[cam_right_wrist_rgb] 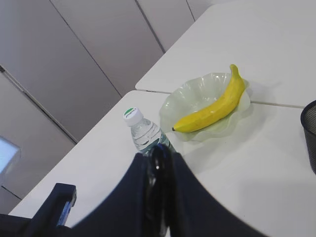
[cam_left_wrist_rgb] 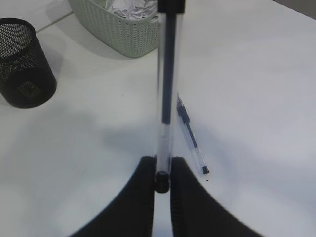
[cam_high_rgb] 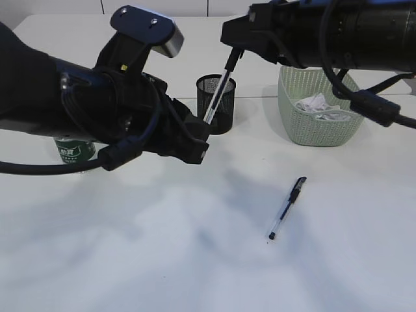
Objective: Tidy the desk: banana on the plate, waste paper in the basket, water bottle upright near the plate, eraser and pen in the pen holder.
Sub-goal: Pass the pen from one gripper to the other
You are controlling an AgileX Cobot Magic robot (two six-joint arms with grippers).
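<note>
A clear pen (cam_high_rgb: 219,88) with a dark refill hangs in the air, slanting in front of the black mesh pen holder (cam_high_rgb: 216,107). My left gripper (cam_high_rgb: 203,133) is shut on its lower end and my right gripper (cam_high_rgb: 234,55) is shut on its dark upper end. A second pen (cam_high_rgb: 287,209) lies on the table. Crumpled waste paper (cam_high_rgb: 318,104) sits in the green basket (cam_high_rgb: 312,133). In the right wrist view the banana (cam_right_wrist_rgb: 217,108) lies on the glass plate (cam_right_wrist_rgb: 173,106), with the water bottle (cam_right_wrist_rgb: 143,131) upright beside it. The eraser is out of view.
The basket stands at the back right, close to the right arm. My bulky left arm (cam_high_rgb: 78,97) covers the left of the table and hides most of the bottle (cam_high_rgb: 73,151). White table surface spreads around the lying pen.
</note>
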